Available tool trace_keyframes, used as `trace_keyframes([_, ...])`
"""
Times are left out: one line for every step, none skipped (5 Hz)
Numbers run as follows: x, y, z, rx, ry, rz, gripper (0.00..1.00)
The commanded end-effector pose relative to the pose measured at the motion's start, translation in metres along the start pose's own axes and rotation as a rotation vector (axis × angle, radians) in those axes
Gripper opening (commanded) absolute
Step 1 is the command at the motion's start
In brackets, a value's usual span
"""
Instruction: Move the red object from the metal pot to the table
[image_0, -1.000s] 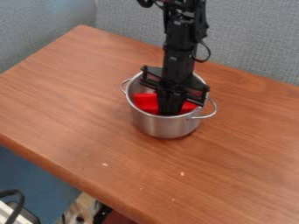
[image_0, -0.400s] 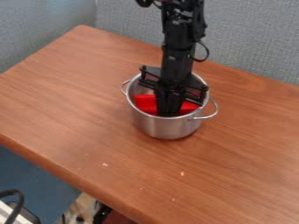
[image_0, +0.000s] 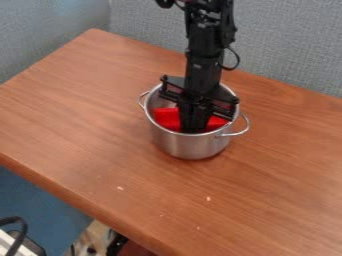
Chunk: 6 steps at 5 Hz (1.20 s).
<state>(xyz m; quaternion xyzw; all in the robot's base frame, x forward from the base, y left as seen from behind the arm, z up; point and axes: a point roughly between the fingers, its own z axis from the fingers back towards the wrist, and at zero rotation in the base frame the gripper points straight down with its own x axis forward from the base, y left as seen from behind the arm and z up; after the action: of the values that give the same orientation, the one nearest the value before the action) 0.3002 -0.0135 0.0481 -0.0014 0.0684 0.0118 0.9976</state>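
Note:
The metal pot (image_0: 203, 143) stands near the middle of the wooden table (image_0: 80, 110), small loop handles on its rim. Inside it lies the red object (image_0: 164, 118), showing bright red on both sides of the gripper. My gripper (image_0: 195, 119) points straight down into the pot from the black arm above. Its fingers reach down onto or around the red object. The fingertips are dark against the red and partly masked by the gripper body and the pot's wall, so their gap and any grip cannot be made out.
The brown tabletop spreads wide to the left and front of the pot. Its rounded front edge runs diagonally from the left to the bottom right. A grey-blue wall stands behind the arm. Cables and floor clutter show below the table's edge.

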Motion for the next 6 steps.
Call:
trace_keyframes([0.008, 0.002, 0.031, -0.019, -0.101, 0.014, 0.00])
trace_keyframes([0.006, 0.000, 0.045, -0.028, -0.133, 0.006, 0.00])
trace_keyframes([0.003, 0.001, 0.063, -0.047, -0.160, 0.005, 0.00])
trace_keyframes([-0.002, -0.003, 0.080, -0.062, -0.197, -0.007, 0.00])
trace_keyframes([-0.009, -0.005, 0.101, -0.084, -0.251, -0.012, 0.00])
trace_keyframes([-0.016, -0.008, 0.124, -0.114, -0.300, -0.015, 0.00])
